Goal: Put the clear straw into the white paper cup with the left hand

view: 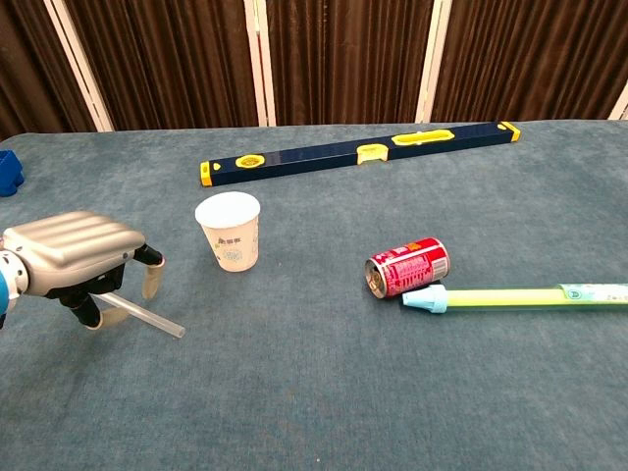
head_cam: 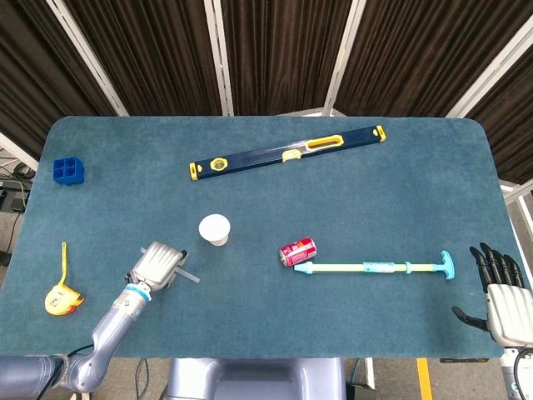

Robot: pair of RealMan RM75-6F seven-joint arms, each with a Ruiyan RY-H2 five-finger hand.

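Dark pleated curtains with pale metal struts back a counter [head_cam: 350,192] covered in blue-green felt. Starting from the left edge, a small blue plastic block with square cells [head_cam: 68,170] sits near the far corner, and a yellow tape measure with its tape pulled out [head_cam: 62,292] lies toward the near edge.

Next comes the left robot hand [view: 74,257], silver-backed and palm down, hunched over the thin clear plastic straw [view: 145,319]. Its fingertips [view: 150,285] curl down around the straw's middle; the chest view suggests a pinch between thumb and finger, but whether the straw is truly gripped or merely caged against the felt cannot be told. The straw lies nearly flat, its long axis running under the palm and out to the right and slightly toward the robot, right end resting on the counter.

Just beyond that hand, up and to the right, the white paper cup [view: 229,230] stands upright with its mouth open, near the straw but apart from it. This is the relation that matters: the cup is close to the left robot hand, so I judge that the straw must be lifted, tipped toward vertical and carried a short way right and away.

Further right lie a long navy and yellow spirit level [head_cam: 287,152], a red drink can on its side [head_cam: 297,251], and a long pale green and teal pump-like tube with a T-handle [head_cam: 376,267]. The right robot hand [head_cam: 500,296] rests at the counter's right edge, well apart, fingers spread and holding nothing.
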